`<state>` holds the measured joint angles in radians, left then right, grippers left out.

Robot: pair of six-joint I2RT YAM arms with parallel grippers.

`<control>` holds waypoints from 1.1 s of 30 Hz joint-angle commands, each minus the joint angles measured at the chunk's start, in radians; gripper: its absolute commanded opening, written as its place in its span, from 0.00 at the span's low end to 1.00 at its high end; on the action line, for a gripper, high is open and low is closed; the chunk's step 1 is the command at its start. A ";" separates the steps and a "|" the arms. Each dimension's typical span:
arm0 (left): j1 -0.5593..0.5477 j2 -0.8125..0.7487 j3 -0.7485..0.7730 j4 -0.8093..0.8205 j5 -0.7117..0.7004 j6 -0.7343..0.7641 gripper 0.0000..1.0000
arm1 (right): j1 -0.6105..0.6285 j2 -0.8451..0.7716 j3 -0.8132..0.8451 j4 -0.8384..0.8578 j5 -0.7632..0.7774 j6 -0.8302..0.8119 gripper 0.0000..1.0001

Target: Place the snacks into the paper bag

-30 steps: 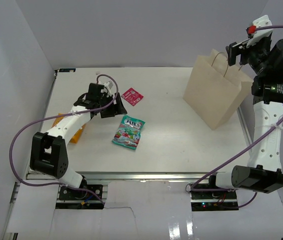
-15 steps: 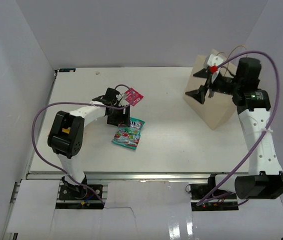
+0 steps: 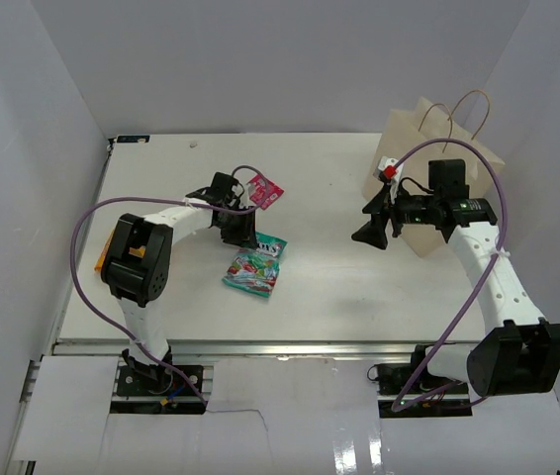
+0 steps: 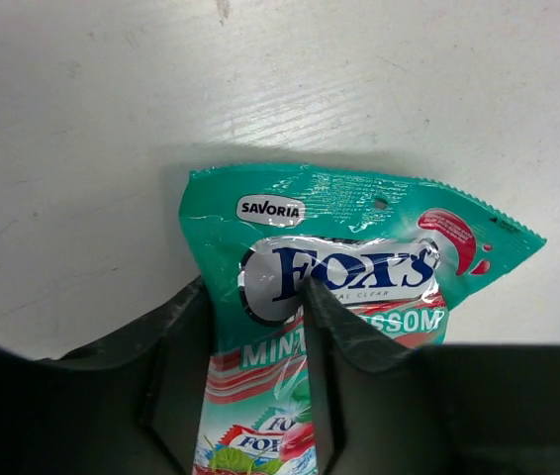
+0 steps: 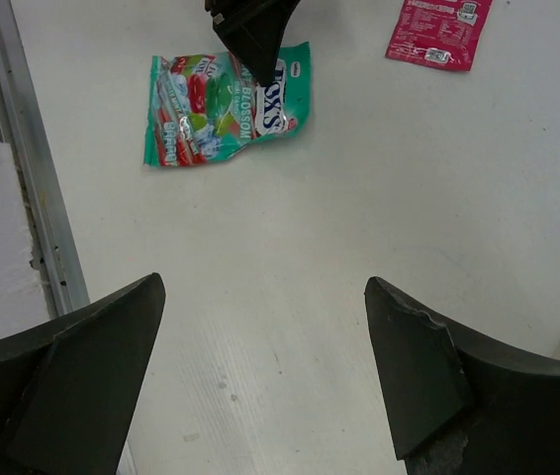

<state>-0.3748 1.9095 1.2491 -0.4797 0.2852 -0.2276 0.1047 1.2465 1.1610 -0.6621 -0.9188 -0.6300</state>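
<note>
The teal-green fruit-printed packet [image 3: 253,265] lies flat on the table. My left gripper [image 3: 240,230] is down on its top end. In the left wrist view the gripper [image 4: 257,287] has closed partway on the packet [image 4: 359,213]. One finger is at the packet's left edge and the other is on its middle. The pink-red square [image 3: 263,191] lies just behind. The orange packet [image 3: 104,255] peeks out behind the left arm. The purple one is not in view. My right gripper [image 3: 371,223] hangs open and empty left of the paper bag [image 3: 438,168]. Both packets show in its view, teal [image 5: 211,109] and pink [image 5: 438,30].
White walls enclose the table on the left, back and right. A metal rail [image 5: 33,178] runs along the table's near edge. The bag stands at the far right corner with its twine handles [image 3: 468,109] up.
My right arm came down from above the bag and swung left over the table, jaws open. My left gripper moved from beside the pink square onto the teal packet's top end.
</note>
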 commanded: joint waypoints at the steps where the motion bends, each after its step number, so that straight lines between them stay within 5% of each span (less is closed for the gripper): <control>1: -0.006 -0.001 -0.046 -0.027 0.057 0.005 0.46 | 0.000 -0.007 -0.015 0.070 -0.023 0.067 0.88; 10: -0.009 -0.039 -0.011 -0.030 0.112 -0.019 0.01 | 0.000 0.050 -0.038 0.105 -0.051 0.174 0.88; 20: -0.007 -0.156 0.016 0.130 0.328 -0.248 0.00 | 0.084 0.119 -0.129 0.348 0.109 0.711 0.85; 33: -0.007 -0.201 -0.082 0.470 0.453 -0.567 0.00 | 0.141 0.159 -0.058 0.366 0.052 0.690 0.89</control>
<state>-0.3771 1.7653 1.1618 -0.1181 0.6769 -0.7010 0.2333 1.4094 1.0466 -0.3248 -0.8417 0.0753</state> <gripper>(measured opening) 0.293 0.890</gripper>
